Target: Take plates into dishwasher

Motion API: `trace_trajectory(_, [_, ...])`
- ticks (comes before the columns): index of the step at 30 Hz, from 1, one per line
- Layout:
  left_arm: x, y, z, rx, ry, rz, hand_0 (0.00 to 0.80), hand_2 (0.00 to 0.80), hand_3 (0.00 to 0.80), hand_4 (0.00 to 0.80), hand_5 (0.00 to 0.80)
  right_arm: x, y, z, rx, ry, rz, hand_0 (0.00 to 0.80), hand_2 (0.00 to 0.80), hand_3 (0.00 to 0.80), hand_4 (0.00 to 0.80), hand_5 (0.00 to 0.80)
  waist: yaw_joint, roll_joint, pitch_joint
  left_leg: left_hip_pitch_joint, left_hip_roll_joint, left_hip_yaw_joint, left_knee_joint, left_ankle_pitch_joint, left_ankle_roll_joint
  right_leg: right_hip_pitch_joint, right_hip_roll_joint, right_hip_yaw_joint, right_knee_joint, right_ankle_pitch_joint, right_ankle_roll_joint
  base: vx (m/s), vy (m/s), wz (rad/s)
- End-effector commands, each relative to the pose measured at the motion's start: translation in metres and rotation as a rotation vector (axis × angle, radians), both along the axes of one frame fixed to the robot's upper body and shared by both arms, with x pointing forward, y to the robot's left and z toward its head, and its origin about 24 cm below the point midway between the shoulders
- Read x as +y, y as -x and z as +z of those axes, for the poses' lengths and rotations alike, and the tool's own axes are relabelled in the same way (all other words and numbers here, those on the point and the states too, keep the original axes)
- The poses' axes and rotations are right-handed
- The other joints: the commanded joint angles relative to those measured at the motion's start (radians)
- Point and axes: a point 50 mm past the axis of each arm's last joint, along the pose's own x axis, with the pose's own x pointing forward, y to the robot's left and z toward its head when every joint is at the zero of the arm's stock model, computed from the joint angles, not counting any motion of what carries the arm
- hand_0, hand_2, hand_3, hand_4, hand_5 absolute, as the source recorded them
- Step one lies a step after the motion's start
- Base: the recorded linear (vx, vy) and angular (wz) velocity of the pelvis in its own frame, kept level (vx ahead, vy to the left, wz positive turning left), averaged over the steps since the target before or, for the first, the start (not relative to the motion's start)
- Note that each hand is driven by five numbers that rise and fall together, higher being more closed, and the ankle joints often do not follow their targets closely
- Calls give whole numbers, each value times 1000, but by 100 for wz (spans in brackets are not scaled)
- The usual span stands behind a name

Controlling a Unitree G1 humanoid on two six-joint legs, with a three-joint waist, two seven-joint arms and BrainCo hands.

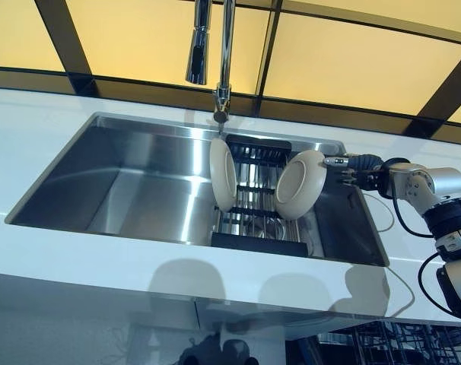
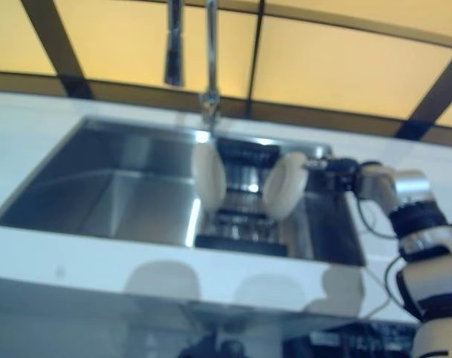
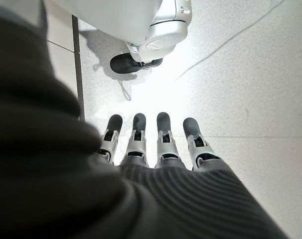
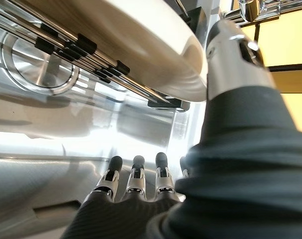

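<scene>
Two cream plates stand on edge in a black rack point(image 1: 257, 242) in the right part of the sink point(image 1: 124, 182): the left plate point(image 1: 222, 173) upright, the right plate point(image 1: 300, 185) tilted and facing left. My right hand point(image 1: 351, 171) reaches in from the right at the right plate's rim. In the right wrist view its fingers point(image 4: 136, 179) are straight over the sink wall, and its thumb point(image 4: 230, 55) lies beside the edge of the right plate point(image 4: 141, 35). My left hand point(image 3: 161, 144) shows only in its wrist view, fingers straight, hanging over the floor.
A tall faucet point(image 1: 225, 53) with a hanging spray head rises behind the sink, just above the left plate. White worktop point(image 1: 101, 266) runs round the sink. Dark wire racking point(image 1: 383, 342) shows below the worktop's front edge at the lower right.
</scene>
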Motion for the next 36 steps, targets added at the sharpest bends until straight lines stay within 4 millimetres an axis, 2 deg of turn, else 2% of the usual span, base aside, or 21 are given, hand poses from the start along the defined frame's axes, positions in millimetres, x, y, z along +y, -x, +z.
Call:
trace_trajectory(1, [11, -2, 3, -4, -39, 24, 0, 0, 0, 0, 0, 14, -9, 31, -73, 28, 46, 0, 0, 0, 0, 0, 28, -5, -16, -12, -4, 16, -3, -49, -21, 13, 32, 6, -1, -55, 33, 0, 0, 0])
trace_trajectory(22, [9, -12, 4, -47, -31, 53, 0, 0, 0, 0, 0, 32, -12, 20, -35, 44, 111, 0, 0, 0, 0, 0, 36, -8, 35, -40, -6, 11, -3, -42, -18, -15, 30, 2, -1, -45, 33, 0, 0, 0])
trace_trajectory(36, [11, -16, 6, -59, -34, 45, 0, 0, 0, 0, 0, 58, -13, 12, 1, -2, 214, 0, 0, 0, 0, 0, 43, -15, 48, -49, -7, 10, -3, -39, -18, -24, 28, -7, -1, -42, 33, -8, 3, 2])
